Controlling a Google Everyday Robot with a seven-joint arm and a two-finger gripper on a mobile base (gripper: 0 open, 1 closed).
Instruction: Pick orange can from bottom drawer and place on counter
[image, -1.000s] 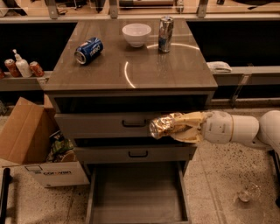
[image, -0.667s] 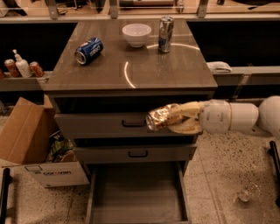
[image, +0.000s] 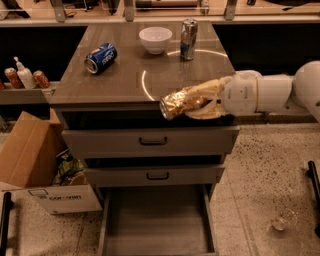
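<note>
**A:** Orange can status?

**B:** The orange can is held sideways in the gripper, whose fingers are closed round its body. Its silvery end sticks out past the fingertips. It is out of the bottom drawer, which stands pulled out well below the gripper.

**A:** And relative to the counter?

**B:** The front edge of the counter is just beyond the gripper, at about the same height. The can overlaps that edge in view. I cannot tell whether it is over the surface or in front of it.

**A:** Step in hand?

**B:** My judgement is carry. The pick looks done and the place is not yet made.

**A:** What does the next move need?

**B:** Probably a little more height, then a reach forward over the top before lowering and letting go. There is bare surface just beyond the gripper. The white bowl and tall silver-blue can stand further back. The blue can lies well off to the far side. A can set down on its side may roll, so it wants a low, gentle release.
</note>
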